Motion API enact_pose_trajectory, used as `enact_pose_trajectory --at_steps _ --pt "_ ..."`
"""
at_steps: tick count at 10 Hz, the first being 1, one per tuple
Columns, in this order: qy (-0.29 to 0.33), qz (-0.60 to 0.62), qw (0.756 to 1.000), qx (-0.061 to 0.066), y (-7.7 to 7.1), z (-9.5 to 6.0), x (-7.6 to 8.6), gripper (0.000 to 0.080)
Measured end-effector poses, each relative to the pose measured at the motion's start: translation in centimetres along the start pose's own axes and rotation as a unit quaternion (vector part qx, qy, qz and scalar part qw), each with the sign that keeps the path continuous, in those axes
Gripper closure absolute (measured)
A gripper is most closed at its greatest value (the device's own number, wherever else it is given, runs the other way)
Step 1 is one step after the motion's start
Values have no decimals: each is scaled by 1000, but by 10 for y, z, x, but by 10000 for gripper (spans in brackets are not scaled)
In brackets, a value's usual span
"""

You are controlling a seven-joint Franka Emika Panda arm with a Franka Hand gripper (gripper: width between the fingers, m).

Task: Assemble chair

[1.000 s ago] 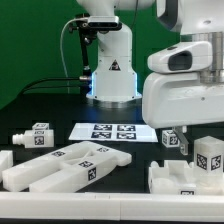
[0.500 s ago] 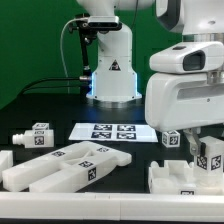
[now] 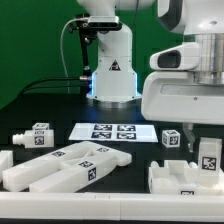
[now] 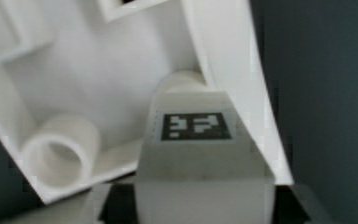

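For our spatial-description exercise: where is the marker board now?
In the exterior view, the marker board lies flat mid-table, just before the robot base, between the pegged leg on the exterior view's left and a tagged block on its right.

You see smooth, matt white plastic on the chair pieces (image 3: 75, 165) and the tagged block (image 3: 208, 158). The robot's shell (image 3: 185, 95) looks glossy, and the table (image 3: 145, 152) is dark and matt.

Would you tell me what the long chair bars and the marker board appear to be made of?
The long chair bars look like matte white moulded plastic: they are blocky, with soft dull shading and no glare. The marker board seems to be a thin flat white sheet, perhaps card or plastic, printed with black tags; its material is uncertain.
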State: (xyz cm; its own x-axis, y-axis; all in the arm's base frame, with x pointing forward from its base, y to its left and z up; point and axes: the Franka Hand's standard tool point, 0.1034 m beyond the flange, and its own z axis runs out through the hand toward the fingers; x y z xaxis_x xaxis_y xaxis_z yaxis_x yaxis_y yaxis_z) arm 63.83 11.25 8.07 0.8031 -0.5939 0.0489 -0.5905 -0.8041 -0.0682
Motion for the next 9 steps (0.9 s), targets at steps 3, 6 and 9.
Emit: enact_pose_trajectory --at_steps 3,6,9 --pt "-4 139 990 5 -1 0 2 515" --pt "-4 111 994 6 0 0 3 515" --pt "5 -177 984 4 -1 0 5 228"
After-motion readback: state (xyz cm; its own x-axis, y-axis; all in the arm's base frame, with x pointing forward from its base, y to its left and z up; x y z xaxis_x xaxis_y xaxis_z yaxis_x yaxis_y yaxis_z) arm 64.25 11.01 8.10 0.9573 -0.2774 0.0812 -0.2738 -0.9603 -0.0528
